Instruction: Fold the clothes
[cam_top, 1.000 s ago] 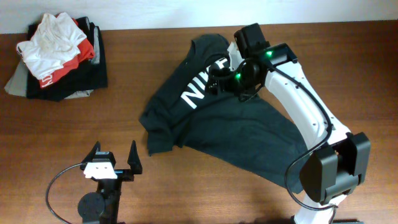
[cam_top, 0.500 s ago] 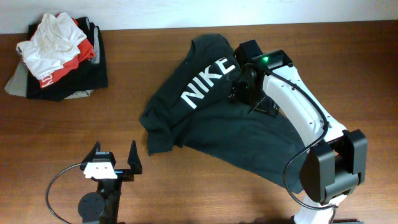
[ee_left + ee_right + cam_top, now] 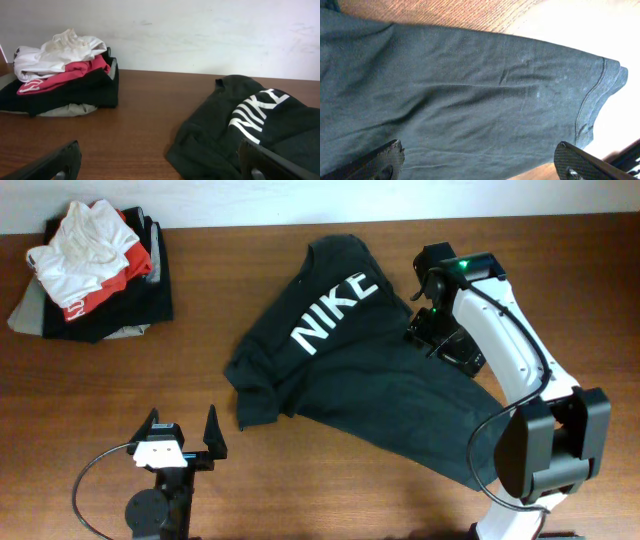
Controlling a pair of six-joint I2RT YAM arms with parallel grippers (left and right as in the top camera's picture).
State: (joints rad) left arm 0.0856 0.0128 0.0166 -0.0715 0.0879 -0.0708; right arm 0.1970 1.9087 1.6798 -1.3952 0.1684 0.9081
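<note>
A black T-shirt (image 3: 360, 375) with white NIKE lettering lies crumpled across the middle of the table. It also shows in the left wrist view (image 3: 260, 125). My right gripper (image 3: 440, 340) hovers over the shirt's right upper edge. In the right wrist view the gripper (image 3: 480, 165) is open and empty, with dark cloth (image 3: 470, 90) and a stitched hem below it. My left gripper (image 3: 182, 430) is open and empty near the front edge, left of the shirt's lower corner. The left wrist view shows it (image 3: 160, 170) over bare wood.
A pile of clothes (image 3: 95, 270) in white, red, black and grey sits at the back left, also visible in the left wrist view (image 3: 60, 75). A white wall runs along the table's far edge. Bare wood table (image 3: 330, 500) shows around the shirt.
My right gripper has moved right, from over the NIKE lettering to the shirt's right edge. The lettering is now fully uncovered. The left arm has not moved.
</note>
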